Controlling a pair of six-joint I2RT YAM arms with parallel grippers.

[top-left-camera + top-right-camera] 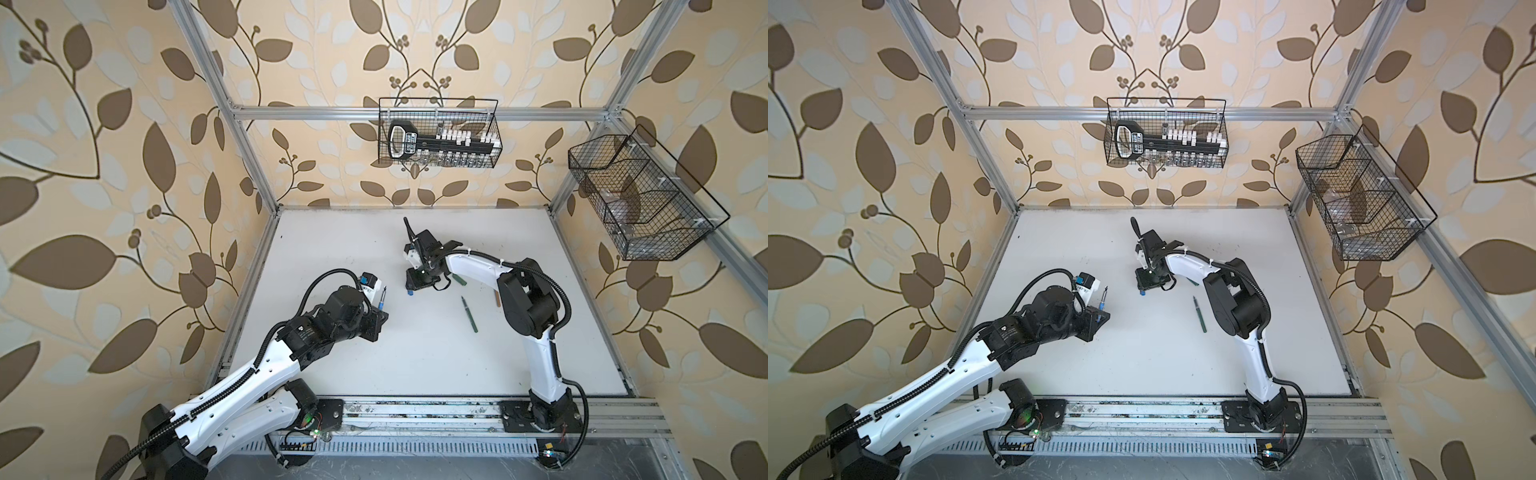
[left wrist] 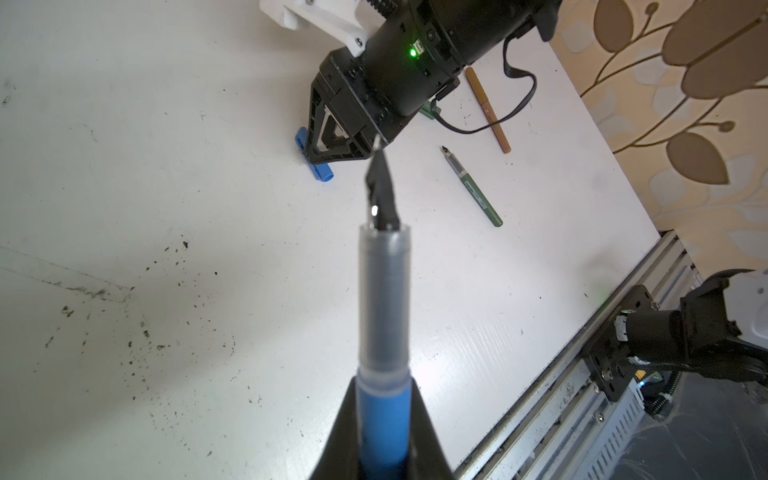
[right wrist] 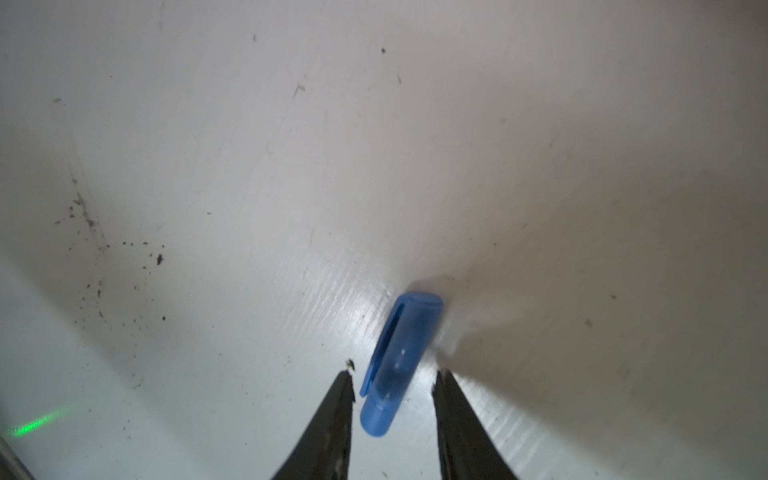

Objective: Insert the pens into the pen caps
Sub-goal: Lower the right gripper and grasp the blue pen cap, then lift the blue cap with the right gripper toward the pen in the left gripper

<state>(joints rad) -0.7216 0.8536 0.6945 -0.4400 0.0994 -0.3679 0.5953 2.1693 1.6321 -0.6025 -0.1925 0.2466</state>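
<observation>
The white, ink-flecked worktop (image 1: 374, 365) fills the lower middle of both top views. Nearest, at lower left, the left pincer (image 1: 90, 312) is clenched on the blue pen (image 1: 89, 300), gripping low on the barrel so the dark tip juts clear toward the centre of the frame, free to meet a cap. Right of centre, the green pen (image 1: 469, 314) lies loose, and the tan pen (image 1: 496, 297) is half hidden beside the right arm. Farther up, the right pincer (image 3: 392, 374) stands released astride the blue cap (image 3: 397, 357), a finger on either side and seemingly not yet pressing, probably to lift it toward that tip. The green cap (image 1: 459, 280) peeks from under that arm.
</observation>
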